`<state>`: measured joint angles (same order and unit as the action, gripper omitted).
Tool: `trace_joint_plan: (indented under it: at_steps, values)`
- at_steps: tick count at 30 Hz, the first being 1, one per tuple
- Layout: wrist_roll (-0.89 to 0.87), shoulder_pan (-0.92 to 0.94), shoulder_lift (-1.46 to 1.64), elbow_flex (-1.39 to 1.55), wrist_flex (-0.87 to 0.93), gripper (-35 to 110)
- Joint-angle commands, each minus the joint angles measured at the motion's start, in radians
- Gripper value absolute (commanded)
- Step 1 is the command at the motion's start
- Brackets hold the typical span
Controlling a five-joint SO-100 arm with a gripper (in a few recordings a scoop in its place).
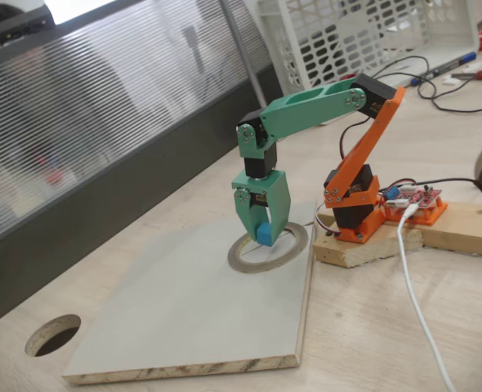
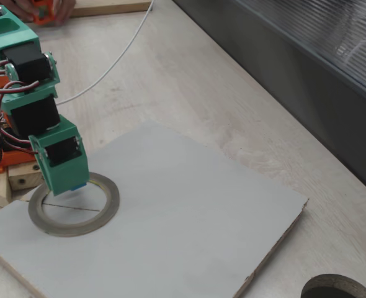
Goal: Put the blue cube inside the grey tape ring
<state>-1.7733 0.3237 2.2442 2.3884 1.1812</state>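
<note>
The blue cube (image 1: 264, 235) is held between the green fingers of my gripper (image 1: 262, 231), just above the hollow of the grey tape ring (image 1: 292, 245). The ring lies flat on the pale board (image 1: 184, 318). In a fixed view the gripper (image 2: 71, 184) points straight down over the ring (image 2: 105, 208), and a sliver of the blue cube (image 2: 79, 186) peeks out under the jaw. I cannot tell whether the cube touches the board.
A round hole (image 1: 53, 335) is cut in the wooden desk beyond the board's corner; it also appears as the hole (image 2: 338, 288). The orange arm base (image 1: 355, 208) sits on a wood block with cables. A white basket (image 1: 363, 33) stands behind.
</note>
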Motion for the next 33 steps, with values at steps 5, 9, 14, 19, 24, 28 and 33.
trace_joint_plan:
  at_steps: [5,9,14,19,24,28,33]
  values:
    - [-0.011,0.015,0.023,0.014,0.017,2]
    - [-0.011,0.014,0.023,0.014,0.017,2]
    - [-0.012,0.015,0.023,0.015,0.018,2]
    - [-0.017,0.015,0.023,0.015,0.018,2]
    - [-0.018,0.015,0.035,0.015,0.018,4]
    - [-0.020,0.015,0.035,0.014,0.020,20]
    - [-0.020,0.014,0.028,0.014,0.021,55]
